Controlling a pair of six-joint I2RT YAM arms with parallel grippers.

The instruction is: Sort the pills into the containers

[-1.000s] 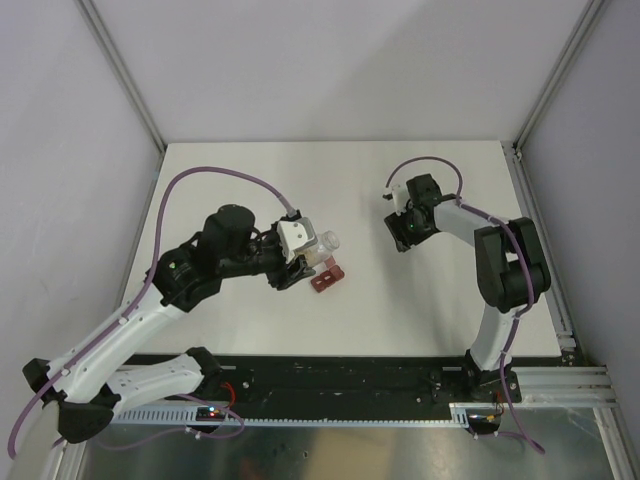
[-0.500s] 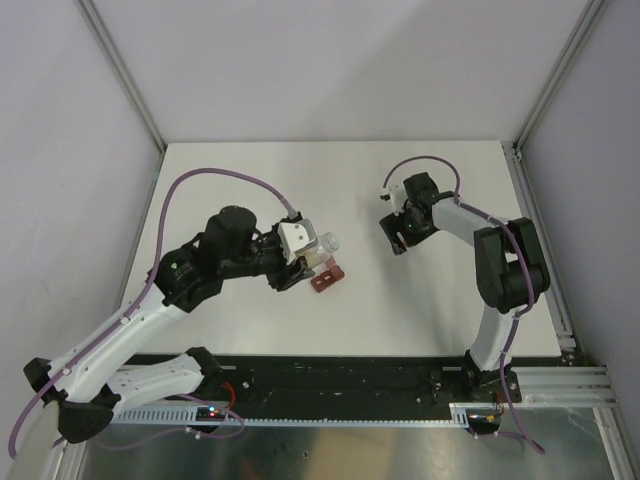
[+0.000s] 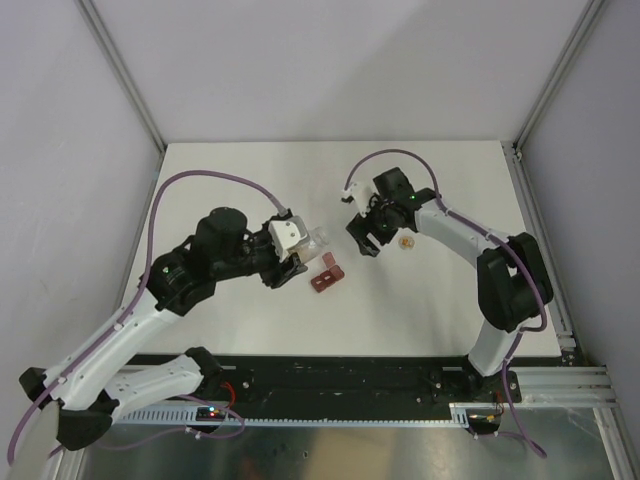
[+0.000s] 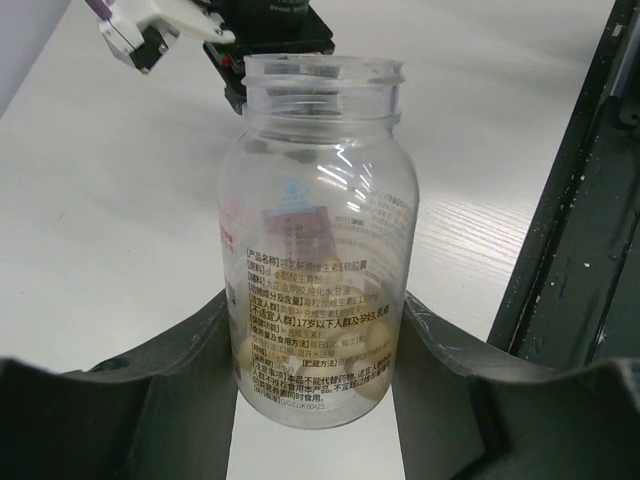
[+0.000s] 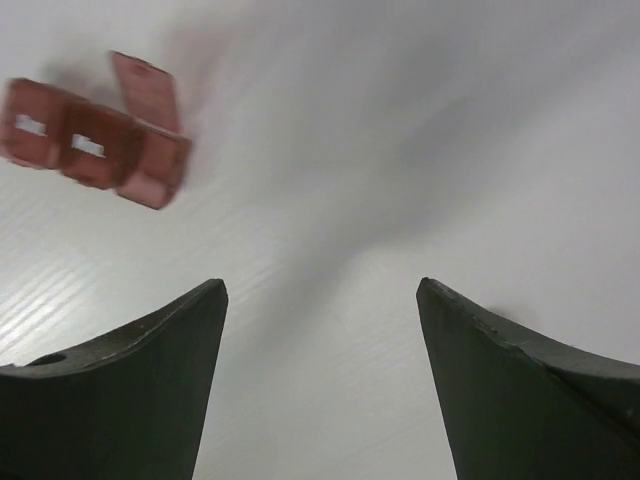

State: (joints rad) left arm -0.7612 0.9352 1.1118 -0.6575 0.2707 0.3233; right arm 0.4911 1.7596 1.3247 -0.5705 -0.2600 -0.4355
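Top external view showed the dark red containers strip (image 3: 327,273) at frame centre, its long axis running lower left to upper right, just right of the left gripper (image 3: 296,247) and lower left of the right gripper (image 3: 362,236). The left wrist view showed the left gripper clamped on a clear bottle (image 4: 315,200), pills (image 4: 310,352) at its bottom. Right wrist view showed the right gripper's fingers spread and empty, with the strip at upper left.

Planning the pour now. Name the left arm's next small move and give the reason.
Likely draw the left gripper slightly toward the near edge, so the clear bottle's open mouth hangs over the red strip. The pills sit at the bottle's bottom, and the strip lies just nearer than the mouth, one flap up.
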